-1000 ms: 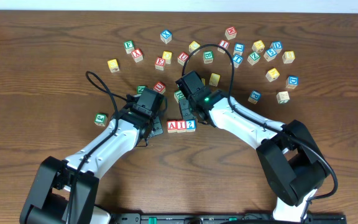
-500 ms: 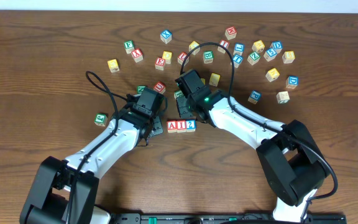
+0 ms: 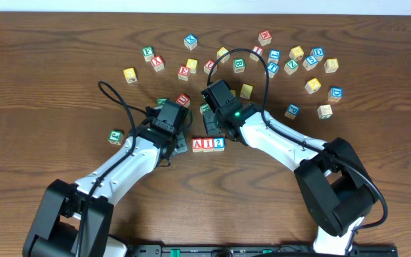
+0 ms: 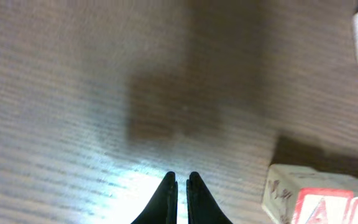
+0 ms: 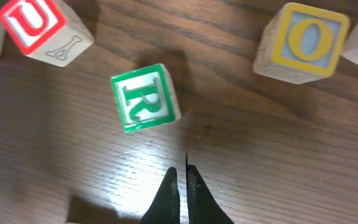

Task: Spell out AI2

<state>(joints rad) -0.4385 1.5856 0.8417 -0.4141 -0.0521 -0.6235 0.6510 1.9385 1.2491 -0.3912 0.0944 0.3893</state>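
Overhead: A cube (image 3: 198, 145), I cube (image 3: 208, 145), 2 cube (image 3: 219, 144) in touching row mid-surface (image 3: 48, 86), A at 9 o'clock end, 2 at 3 o'clock end. Left gripper (image 4: 182, 177) closed, empty, near A cube at its 9 o'clock. Right gripper (image 5: 182, 169) closed, empty, at 12 o'clock of row, green R cube (image 5: 145, 98) near fingertips.

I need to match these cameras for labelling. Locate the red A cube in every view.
Overhead: the red A cube sits mid-table between the arms, touching the left side of the red I cube.
Left wrist: the cube is in the bottom right corner, cut off by the edge, right of the shut left gripper.
Right wrist: not in it; a green R cube shows instead.
Shared landmark: the dark wood-grain table.
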